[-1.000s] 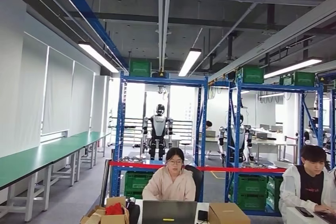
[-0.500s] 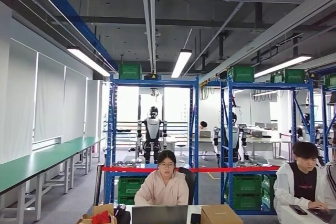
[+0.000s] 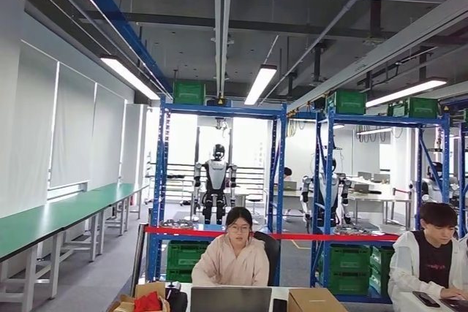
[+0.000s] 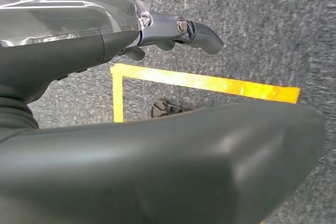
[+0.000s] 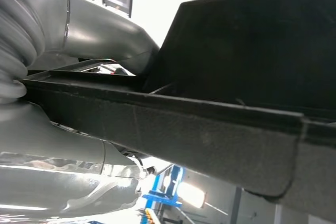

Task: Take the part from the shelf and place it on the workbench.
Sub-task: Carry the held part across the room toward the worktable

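Facing from the head view: green surface runs along the left, well apart from the blue shelf; a seated person and red tape lie ahead.
Left wrist view: left robot hand hangs released over grey floor, above a yellow floor line.
Right wrist view: right robot hand grasps the dark flat part, thumb on one face, the rest beneath.
Risk: the broad part probably overhangs the grip, so walking jolts could tilt or drop it; the route passes close to people.
View difference: the wrist views give grip detail, the head view the route to the surface.
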